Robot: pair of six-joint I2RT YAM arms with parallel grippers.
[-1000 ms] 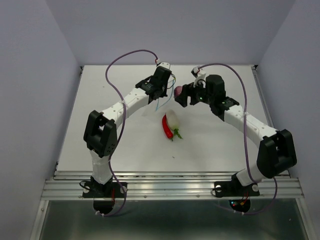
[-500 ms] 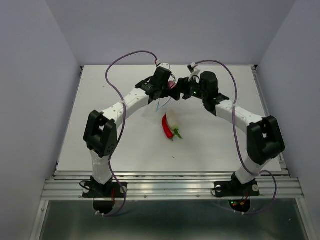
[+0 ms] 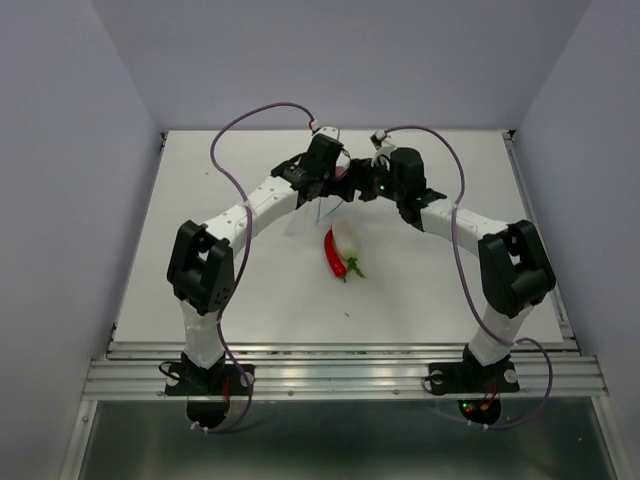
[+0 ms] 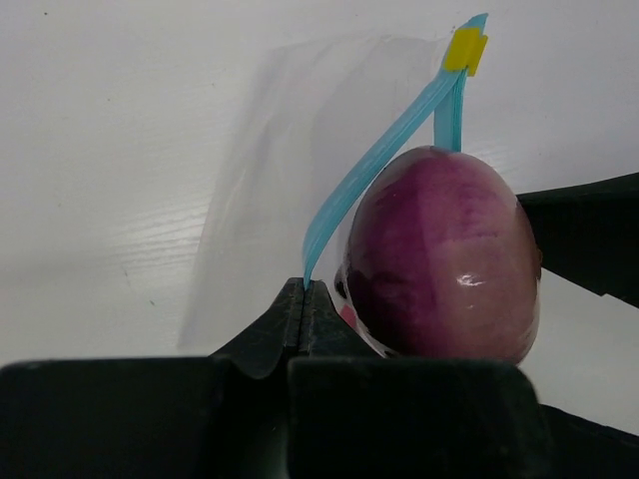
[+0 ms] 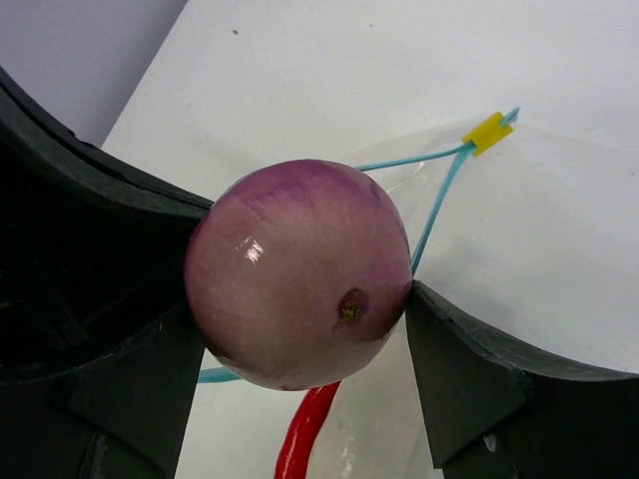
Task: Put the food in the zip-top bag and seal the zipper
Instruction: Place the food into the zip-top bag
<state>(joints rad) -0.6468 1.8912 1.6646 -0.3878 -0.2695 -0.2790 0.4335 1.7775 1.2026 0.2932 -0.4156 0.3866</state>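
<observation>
The left gripper (image 4: 305, 291) is pressed together on one end of the zipper (image 4: 384, 155) of the bag (image 4: 260, 180). The right gripper (image 5: 305, 299) pinches the onion (image 5: 290, 249) at the bag's parted mouth. The chili (image 3: 331, 253) and white vegetable (image 3: 346, 237) lie touching on the table (image 3: 200, 220), nearer the bases.

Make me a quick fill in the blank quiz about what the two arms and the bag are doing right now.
The left gripper is shut on the bag's light-blue ___.
The right gripper holds the ___ onion.
The slider on that edge is ___.
On the table, the red ___ lies beside the white vegetable.
Missing: zipper, purple, yellow, chili.
</observation>
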